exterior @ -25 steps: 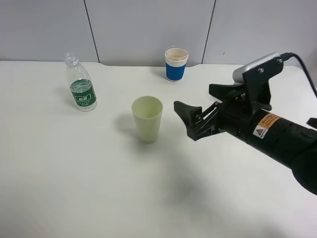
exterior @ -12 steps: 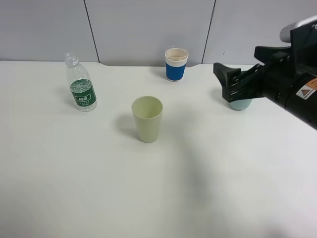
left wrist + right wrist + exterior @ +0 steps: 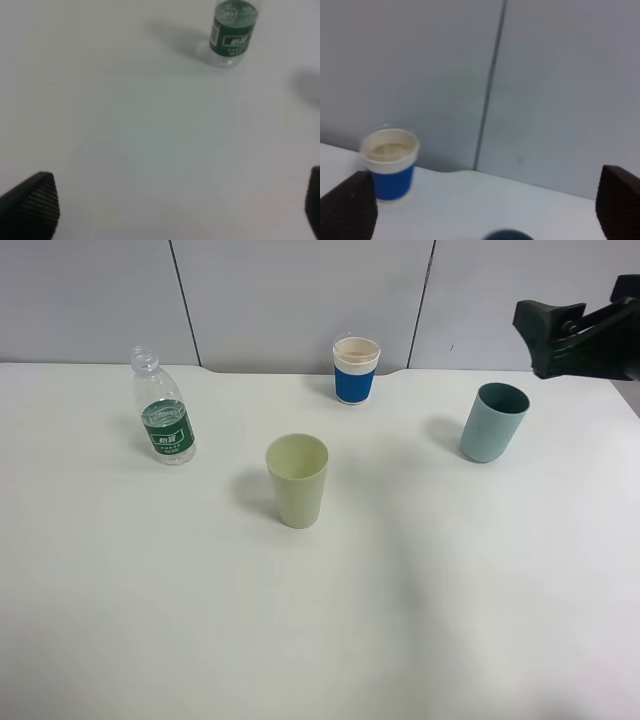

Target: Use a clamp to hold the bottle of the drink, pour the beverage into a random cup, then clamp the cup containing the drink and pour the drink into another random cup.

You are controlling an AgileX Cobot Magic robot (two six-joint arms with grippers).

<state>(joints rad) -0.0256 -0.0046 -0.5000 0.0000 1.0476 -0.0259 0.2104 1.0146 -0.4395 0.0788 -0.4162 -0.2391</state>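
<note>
The bottle (image 3: 163, 410) is stood upright, uncapped, at the far left of the table (image 3: 150, 620), well apart from the cups, so that its ribbed body is open to a side grasp. The yellow-green cup (image 3: 297, 480) is placed upright near the middle, with free space on every side for pouring. The banded cup (image 3: 356, 370) is set upright against the back wall, and the teal cup (image 3: 493, 422) is stood to the right.

The right gripper (image 3: 560, 335) is held high at the right edge, above the teal cup; its fingers are spread and nothing is gripped. In the left wrist view, the left gripper (image 3: 165, 207) is spread wide above bare table, with the bottle ahead. No object is touched by either gripper.
</note>
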